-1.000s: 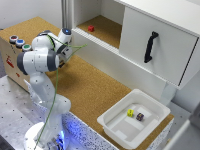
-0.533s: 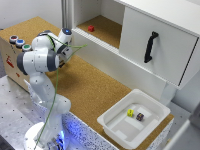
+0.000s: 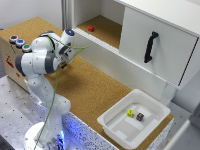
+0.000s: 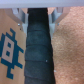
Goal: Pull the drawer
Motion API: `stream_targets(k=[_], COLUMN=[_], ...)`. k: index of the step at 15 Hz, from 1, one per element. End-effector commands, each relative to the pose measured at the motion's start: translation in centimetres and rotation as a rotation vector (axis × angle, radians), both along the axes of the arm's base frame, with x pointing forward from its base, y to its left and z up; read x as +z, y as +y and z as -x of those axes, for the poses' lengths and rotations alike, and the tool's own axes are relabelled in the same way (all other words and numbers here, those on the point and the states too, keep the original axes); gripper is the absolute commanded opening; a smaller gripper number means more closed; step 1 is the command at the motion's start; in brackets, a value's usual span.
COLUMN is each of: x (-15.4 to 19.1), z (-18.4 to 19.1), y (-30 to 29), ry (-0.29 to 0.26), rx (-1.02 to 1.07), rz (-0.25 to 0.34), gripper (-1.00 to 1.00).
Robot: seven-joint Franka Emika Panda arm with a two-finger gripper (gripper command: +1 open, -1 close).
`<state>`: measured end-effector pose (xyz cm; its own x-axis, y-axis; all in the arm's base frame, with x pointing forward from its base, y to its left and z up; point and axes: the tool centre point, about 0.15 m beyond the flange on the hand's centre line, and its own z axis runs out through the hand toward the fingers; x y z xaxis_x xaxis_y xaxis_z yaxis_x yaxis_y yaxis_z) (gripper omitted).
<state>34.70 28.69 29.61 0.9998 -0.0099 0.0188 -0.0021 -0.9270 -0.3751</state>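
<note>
Claw (image 3: 64, 59) closed on the handle, drawer (image 3: 155, 42) right at the gripper toward exterior view's left

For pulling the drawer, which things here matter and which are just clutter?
Job: drawer, its black handle, gripper, closed around the handle.

Lying about: white tray holding a yellow cube and a dark cube; red block on the shelf.

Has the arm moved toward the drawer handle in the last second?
No. In the exterior view the arm has moved slightly away from the wooden box, holding the black handle on the drawer.
</note>
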Motion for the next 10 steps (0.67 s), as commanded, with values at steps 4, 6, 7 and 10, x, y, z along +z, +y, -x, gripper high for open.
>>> stream_targets(k=[4, 6, 7, 10], x=[-4.3, -4.4, -4.3, -4.0], z=[-1.0, -1.1, -1.2, -1.3], y=[-8.7, -10.6, -11.4, -13.8], ry=[0.021, 0.019, 0.016, 0.009], rx=[-0.078, -0.108, -0.121, -0.164], rz=[-0.010, -0.010, -0.008, 0.002], gripper=[-1.00, -1.00, -1.00, -1.00])
